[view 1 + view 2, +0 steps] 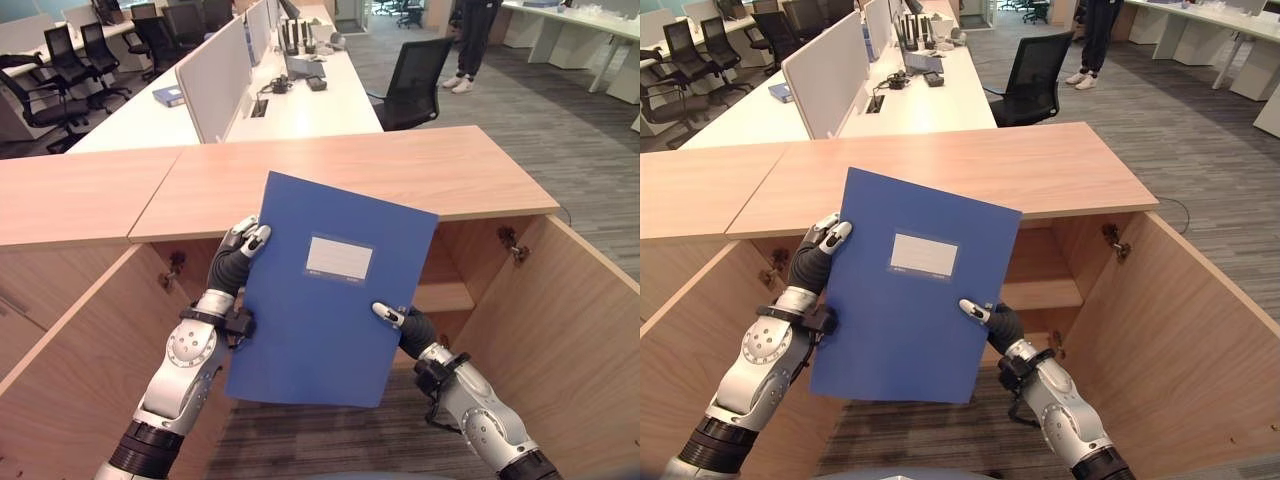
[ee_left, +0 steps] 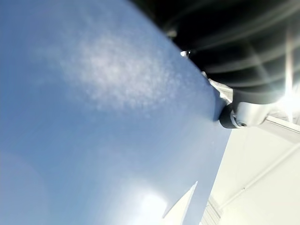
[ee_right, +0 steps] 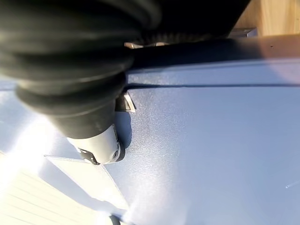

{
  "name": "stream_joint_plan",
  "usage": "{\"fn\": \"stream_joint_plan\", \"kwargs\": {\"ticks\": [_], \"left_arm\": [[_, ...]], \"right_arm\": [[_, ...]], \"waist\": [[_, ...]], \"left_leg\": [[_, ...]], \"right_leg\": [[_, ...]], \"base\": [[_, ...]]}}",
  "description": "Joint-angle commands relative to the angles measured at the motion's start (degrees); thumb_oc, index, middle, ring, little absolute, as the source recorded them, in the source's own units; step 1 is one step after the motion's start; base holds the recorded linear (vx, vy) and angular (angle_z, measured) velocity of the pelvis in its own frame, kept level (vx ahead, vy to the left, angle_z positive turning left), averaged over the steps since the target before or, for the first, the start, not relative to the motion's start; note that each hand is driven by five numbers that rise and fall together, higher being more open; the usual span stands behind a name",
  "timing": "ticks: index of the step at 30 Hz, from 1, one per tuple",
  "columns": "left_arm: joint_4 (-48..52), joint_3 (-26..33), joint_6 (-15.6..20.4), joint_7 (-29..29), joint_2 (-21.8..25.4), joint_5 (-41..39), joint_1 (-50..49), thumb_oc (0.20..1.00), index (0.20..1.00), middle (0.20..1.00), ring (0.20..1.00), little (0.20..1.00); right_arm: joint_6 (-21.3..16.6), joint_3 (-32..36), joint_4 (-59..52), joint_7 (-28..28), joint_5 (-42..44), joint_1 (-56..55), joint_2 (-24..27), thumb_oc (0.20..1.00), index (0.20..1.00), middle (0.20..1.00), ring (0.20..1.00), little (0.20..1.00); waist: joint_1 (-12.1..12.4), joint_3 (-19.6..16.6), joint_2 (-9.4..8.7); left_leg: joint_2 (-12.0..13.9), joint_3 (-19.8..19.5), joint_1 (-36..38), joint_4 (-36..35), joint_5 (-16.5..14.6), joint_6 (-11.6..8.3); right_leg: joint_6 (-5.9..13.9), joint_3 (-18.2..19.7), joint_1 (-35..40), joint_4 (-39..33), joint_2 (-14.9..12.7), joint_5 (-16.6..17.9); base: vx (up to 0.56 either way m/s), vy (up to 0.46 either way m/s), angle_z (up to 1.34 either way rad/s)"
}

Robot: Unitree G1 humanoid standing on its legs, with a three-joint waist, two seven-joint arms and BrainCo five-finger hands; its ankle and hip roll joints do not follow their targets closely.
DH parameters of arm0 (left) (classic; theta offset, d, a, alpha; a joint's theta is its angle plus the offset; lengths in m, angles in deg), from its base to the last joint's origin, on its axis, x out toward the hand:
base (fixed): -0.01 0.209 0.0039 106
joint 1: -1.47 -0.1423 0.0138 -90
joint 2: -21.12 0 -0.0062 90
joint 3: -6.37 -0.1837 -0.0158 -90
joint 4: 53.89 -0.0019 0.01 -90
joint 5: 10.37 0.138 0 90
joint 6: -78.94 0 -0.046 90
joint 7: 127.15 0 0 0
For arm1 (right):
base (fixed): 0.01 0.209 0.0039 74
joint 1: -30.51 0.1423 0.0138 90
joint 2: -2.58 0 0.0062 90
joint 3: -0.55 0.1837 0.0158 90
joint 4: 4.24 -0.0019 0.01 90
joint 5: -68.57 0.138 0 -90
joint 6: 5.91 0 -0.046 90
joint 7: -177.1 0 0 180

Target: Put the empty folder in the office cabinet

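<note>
Folder (image 1: pixel 330 290) upright between both hands, before the open cabinet (image 1: pixel 450 290), desks (image 1: pixel 290 95) behind.

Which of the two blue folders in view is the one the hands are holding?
The large blue folder with the pale label, pinched by the left hand and right hand before the open cabinet; the small blue folder lies on a desk.
</note>
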Motion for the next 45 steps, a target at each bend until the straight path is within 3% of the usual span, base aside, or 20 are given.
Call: {"fn": "stream_joint_plan", "kwargs": {"ticks": [1,2,3,4,7,11,16,18,24,29,32,33,36,38,39,40,42,44,45], "left_arm": [[0.1,2.3,3.8,-1.9,-0.2,-1.7,2.1,0.2,0.2,0.2,0.2,0.2],[-0.1,2.7,3.8,-2.0,-0.2,-1.7,1.7,0.209,0.209,0.209,0.209,0.209],[-0.4,3.1,3.8,-2.0,-0.2,-1.7,1.3,0.536,0.536,0.536,0.536,0.536],[-1.4,4.0,3.7,-2.5,0.0,-2.0,0.3,1.0,1.0,1.0,1.0,1.0],[-3.3,6.0,3.1,-4.2,0.5,-2.8,-2.0,1.0,1.0,1.0,1.0,1.0],[-13.6,11.9,2.8,-5.7,1.1,-0.5,-7.5,1.0,1.0,1.0,1.0,1.0],[-22.5,14.0,2.0,-7.0,0.2,-1.4,-10.7,1.0,1.0,1.0,1.0,1.0],[-32.5,12.5,2.4,-9.4,-1.1,0.1,-11.3,1.0,1.0,1.0,1.0,1.0],[-44.2,8.0,1.2,-11.5,-2.8,4.0,-11.2,1.0,1.0,1.0,1.0,1.0],[-51.6,4.9,1.0,-11.8,-4.2,6.2,-9.5,1.0,1.0,1.0,1.0,1.0],[-54.6,4.5,0.8,-12.0,-5.0,6.4,-8.8,1.0,1.0,1.0,1.0,1.0],[-56.1,3.9,0.8,-12.0,-5.2,7.0,-8.7,1.0,1.0,1.0,1.0,1.0],[-58.0,2.9,0.6,-12.2,-5.3,8.5,-8.5,1.0,1.0,1.0,1.0,1.0],[-59.5,2.8,0.7,-12.2,-5.4,9.1,-8.4,1.0,1.0,1.0,1.0,1.0],[-60.6,2.3,0.9,-12.2,-5.1,10.2,-8.2,1.0,1.0,1.0,1.0,1.0],[-60.7,2.3,0.9,-12.2,-5.1,10.2,-8.2,1.0,1.0,1.0,1.0,1.0],[-61.5,1.8,0.7,-12.5,-5.1,10.7,-8.0,1.0,1.0,1.0,1.0,1.0],[-62.1,1.7,0.8,-12.6,-5.3,11.0,-7.8,1.0,1.0,1.0,1.0,1.0],[-62.3,1.5,0.7,-12.6,-5.7,11.4,-7.7,1.0,1.0,1.0,1.0,1.0]], "right_arm": [[-1.1,0.2,-0.9,-1.6,1.6,3.4,-3.0,0.2,0.2,0.2,0.2,0.2],[-1.0,0.4,-0.8,-1.7,1.3,3.2,-2.8,0.2,0.2,0.2,0.2,0.2],[-0.9,0.8,-0.8,-1.8,0.9,3.1,-2.7,0.2,0.2,0.2,0.2,0.2],[-0.9,1.6,-0.8,-2.0,-0.4,2.9,-1.9,0.2,0.2,0.2,0.2,0.2],[-0.7,3.6,-0.7,-2.4,-3.2,2.2,-0.5,0.2,0.2,0.2,0.2,0.2],[-0.4,10.2,0.5,-3.4,-7.0,-0.3,2.3,0.2,0.2,0.2,0.2,0.2],[0.1,12.0,3.8,-3.6,-8.5,-1.9,2.5,0.2,0.2,0.2,0.2,0.2],[-0.1,11.6,11.0,-3.4,-8.0,-3.2,0.1,0.2,0.2,0.2,0.2,0.2],[-1.1,11.4,21.9,-0.6,-7.9,-2.8,-4.0,0.2,0.2,0.2,0.2,0.2],[-1.6,10.8,28.5,1.3,-6.1,0.7,-6.8,0.2,0.2,0.2,0.2,0.2],[-2.0,11.0,30.8,2.0,-6.0,2.3,-7.6,0.2,0.2,0.2,0.2,0.2],[-2.2,11.3,33.8,3.4,-5.8,4.6,-8.2,0.2,0.2,0.2,0.2,0.2],[-2.9,13.2,35.8,4.5,-4.3,5.8,-9.4,0.2,0.2,0.2,0.2,0.2],[-3.2,14.4,36.2,5.3,-2.7,6.1,-9.6,0.2,0.2,0.2,0.2,0.2],[-3.5,14.7,36.6,5.8,-1.9,6.6,-9.4,0.2,0.2,0.2,0.2,0.2],[-3.5,14.7,36.7,5.8,-1.9,6.6,-9.4,0.2,0.2,0.2,0.2,0.2],[-3.7,15.4,37.5,6.1,-0.8,7.3,-9.2,0.2,0.2,0.2,0.2,0.2],[-3.9,15.7,37.8,6.3,-0.4,7.5,-9.3,0.2,0.2,0.2,0.2,0.2],[-4.1,16.7,38.1,6.4,-0.1,7.3,-9.4,0.2,0.2,0.2,0.2,0.2]], "waist": [[-0.1,-1.2,-2.21],[-0.1,-1.2,-2.25],[0.0,-1.2,-2.26],[0.2,-1.2,-2.28],[0.4,-1.3,-2.31],[1.1,-1.1,-2.49],[1.6,-0.7,-2.73],[2.2,-0.1,-3.21],[2.9,0.7,-3.58],[3.7,2.3,-3.39],[4.2,3.1,-3.25],[4.2,4.4,-2.82],[4.3,5.0,-1.72],[3.6,4.8,-1.97],[3.1,4.7,-2.23],[3.0,4.8,-2.07],[2.2,5.0,-2.24],[1.8,5.0,-2.27],[1.0,4.9,-2.36]], "left_leg": [[-0.5,-1.2,-1.1,0.2,-1.7,-0.91],[-0.5,-1.3,-1.1,0.2,-1.7,-0.91],[-0.5,-1.3,-1.2,0.2,-1.7,-0.91],[-0.6,-1.3,-1.2,0.2,-1.7,-0.89],[-0.6,-1.5,-1.2,0.2,-1.7,-0.87],[-0.7,-1.8,-1.4,0.2,-1.8,-0.84],[-0.8,-1.9,-1.8,0.2,-1.7,-0.71],[-1.0,-2.3,-2.4,0.2,-1.5,-0.51],[-1.7,-2.9,-3.3,0.2,-1.5,0.44],[-2.2,-3.2,-3.6,0.2,-1.7,2.08],[-2.6,-3.1,-3.4,0.6,-2.1,3.0],[-2.8,-2.8,-2.6,0.8,-2.6,3.89],[-2.5,-3.4,-1.2,0.9,-3.4,4.37],[-3.1,-3.9,0.8,0.5,-4.6,4.02],[-3.5,-4.3,1.9,0.2,-5.5,3.52],[-3.4,-4.4,2.1,0.2,-5.6,3.46],[-3.5,-5.0,3.4,0.2,-6.8,2.66],[-3.5,-5.3,4.1,0.2,-7.3,2.35],[-3.2,-5.5,5.5,0.2,-8.3,1.78]], "right_leg": [[4.26,-0.3,0.8,1.4,-3.7,-2.1],[4.26,-0.4,0.8,1.4,-3.8,-2.1],[4.27,-0.4,0.8,1.3,-3.7,-2.1],[4.28,-0.6,0.8,1.4,-3.7,-2.1],[4.3,-0.7,1.0,1.3,-3.7,-2.2],[4.48,-1.1,0.9,1.2,-3.9,-2.2],[4.65,-1.5,0.7,1.3,-3.9,-2.2],[4.98,-1.8,0.3,1.5,-4.2,-2.1],[5.47,-2.3,-1.2,4.1,-4.9,-2.6],[6.58,-2.2,-5.7,12.2,-5.7,-3.6],[8.06,-1.9,-9.2,18.5,-6.3,-2.4],[10.1,-2.1,-13.2,25.8,-6.8,2.5],[11.24,-3.5,-16.7,32.3,-7.2,3.8],[10.34,-4.3,-16.7,28.0,-8.1,3.0],[8.96,-5.2,-16.9,21.6,-8.9,1.8],[8.91,-5.4,-16.6,21.4,-8.7,1.8],[8.51,-5.8,-17.2,13.6,-9.3,3.5],[8.81,-5.2,-17.6,11.1,-9.4,4.8],[9.83,-3.4,-18.6,9.2,-10.2,7.5]], "base": [[0.0,0.0,0.0],[0.0,0.0,0.0],[0.0,0.0,0.0],[0.0,0.0,0.0],[0.01,0.008,0.0],[0.02,0.021,0.01],[0.0,0.028,0.05],[0.01,0.073,0.08],[0.0,0.062,0.06],[-0.04,0.082,0.05],[-0.03,0.094,-0.03],[-0.03,0.106,0.02],[0.09,0.074,-0.14],[0.27,-0.037,0.14],[0.21,-0.068,0.2],[0.2,-0.101,0.12],[0.2,-0.11,0.07],[0.19,-0.101,0.07],[0.19,-0.123,0.18]]}}
